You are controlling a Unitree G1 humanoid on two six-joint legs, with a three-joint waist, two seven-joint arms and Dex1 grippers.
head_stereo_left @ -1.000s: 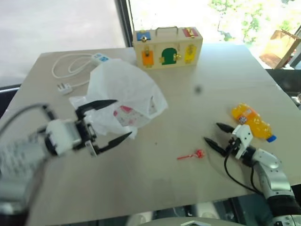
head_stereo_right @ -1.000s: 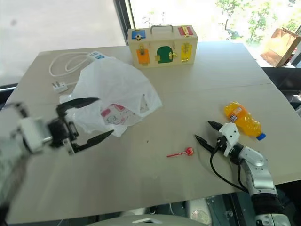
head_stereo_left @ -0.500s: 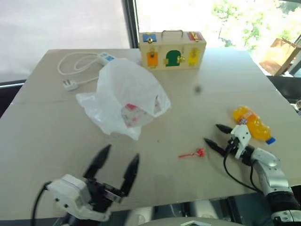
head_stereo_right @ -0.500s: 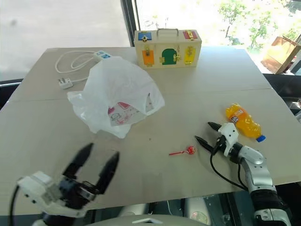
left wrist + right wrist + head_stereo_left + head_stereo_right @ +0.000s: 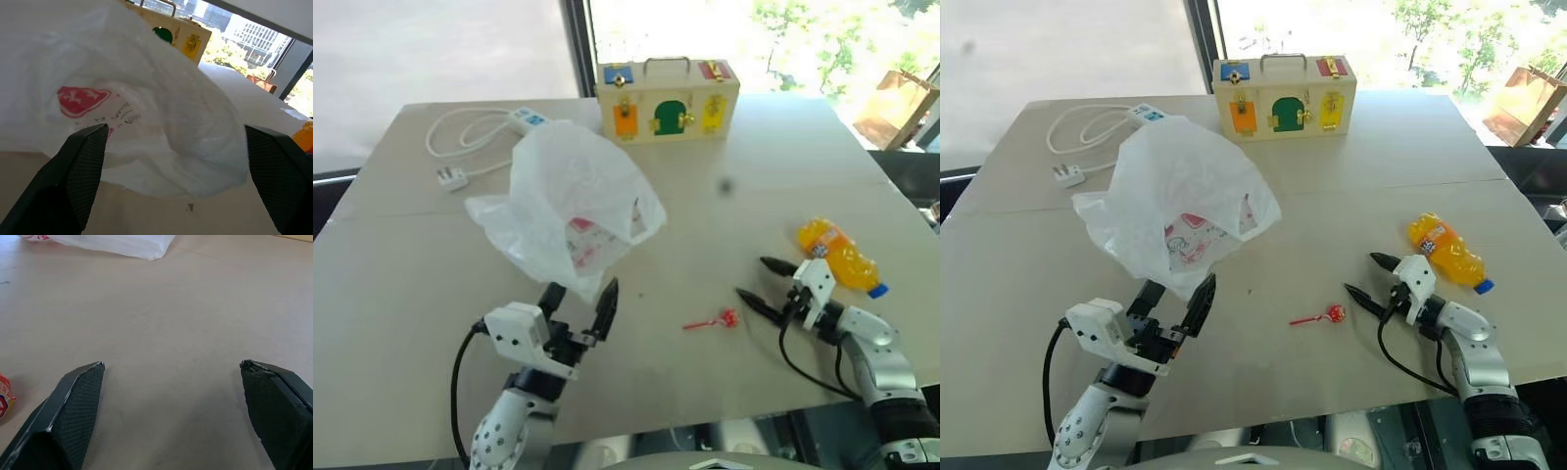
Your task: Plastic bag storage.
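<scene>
Thin, crinkled translucent white film with red print, the plastic bag [image 5: 570,206] is lying puffed up on the pale wooden counter [image 5: 705,372], in front of the wooden toy box with coloured doors [image 5: 667,98]. The left pincer [image 5: 580,297] is pointing at its near edge, released; the right pincer [image 5: 762,282] is idling released beside the red lollipop [image 5: 712,321]. Pinching a gathered fold, not a single layer, should be giving the surest hold.

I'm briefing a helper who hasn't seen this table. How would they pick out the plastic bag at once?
Start at the wooden toy box at the table's far edge. Just nearer than it, toward the white cable, lies the plastic bag. It is the crumpled, see-through white heap with red print, bigger than anything else there.
</scene>
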